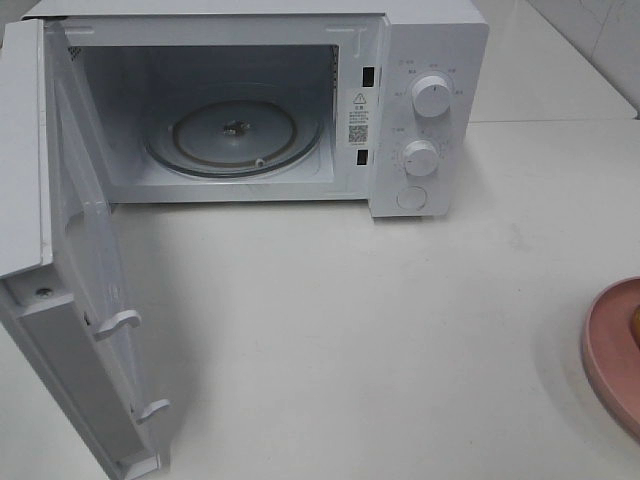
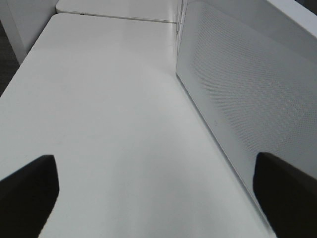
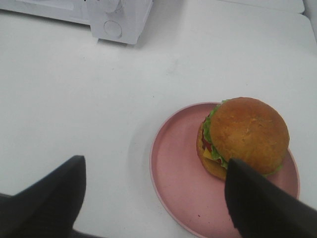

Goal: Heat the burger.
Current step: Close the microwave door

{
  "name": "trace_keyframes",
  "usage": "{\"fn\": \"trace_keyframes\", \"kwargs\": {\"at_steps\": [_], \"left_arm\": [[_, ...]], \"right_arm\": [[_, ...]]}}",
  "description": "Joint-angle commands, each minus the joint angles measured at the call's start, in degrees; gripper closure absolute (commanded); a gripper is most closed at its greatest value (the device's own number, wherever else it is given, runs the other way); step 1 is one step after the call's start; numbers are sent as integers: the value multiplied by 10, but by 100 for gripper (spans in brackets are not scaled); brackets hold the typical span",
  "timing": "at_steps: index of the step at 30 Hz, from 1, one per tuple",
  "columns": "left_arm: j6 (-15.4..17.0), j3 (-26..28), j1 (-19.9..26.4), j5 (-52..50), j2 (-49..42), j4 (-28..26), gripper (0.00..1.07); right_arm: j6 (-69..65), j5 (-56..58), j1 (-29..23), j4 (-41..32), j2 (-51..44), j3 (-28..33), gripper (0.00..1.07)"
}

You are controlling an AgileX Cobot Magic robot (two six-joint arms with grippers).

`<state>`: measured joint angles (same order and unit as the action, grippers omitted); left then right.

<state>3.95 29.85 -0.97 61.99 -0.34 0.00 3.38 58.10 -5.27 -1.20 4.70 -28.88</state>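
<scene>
The burger (image 3: pixel 245 135), with a golden-brown bun over green lettuce, sits on the far half of a pink plate (image 3: pixel 178 173). My right gripper (image 3: pixel 158 203) hovers open over the plate's near side. One finger (image 3: pixel 49 198) is above bare table and the other finger (image 3: pixel 267 203) covers the plate's edge by the burger. In the high view only the plate's rim (image 1: pixel 610 350) shows at the right edge, and neither gripper appears. My left gripper (image 2: pixel 158 198) stands open and empty above the table beside the microwave door (image 2: pixel 247 89).
A white microwave (image 1: pixel 420 110) stands at the back with its door (image 1: pixel 90 300) swung wide to the left. Its glass turntable (image 1: pixel 235 135) is bare. White table stretches between the microwave and the plate. The microwave's knob panel (image 3: pixel 119 20) shows in the right wrist view.
</scene>
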Motion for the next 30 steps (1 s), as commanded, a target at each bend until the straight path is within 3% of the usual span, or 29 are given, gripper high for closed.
{"fn": "trace_keyframes", "kwargs": {"at_steps": [1,6,30], "left_arm": [[1,-1,1,-7,-2,0,7],[1,-1,1,-7,-2,0,7],[1,-1,1,-7,-2,0,7]], "right_arm": [[9,-11,13,-5,-21,3,31],[0,-11,19,-1,-66,3,31],[-2,-11,19,-1,-65,3,31]]}}
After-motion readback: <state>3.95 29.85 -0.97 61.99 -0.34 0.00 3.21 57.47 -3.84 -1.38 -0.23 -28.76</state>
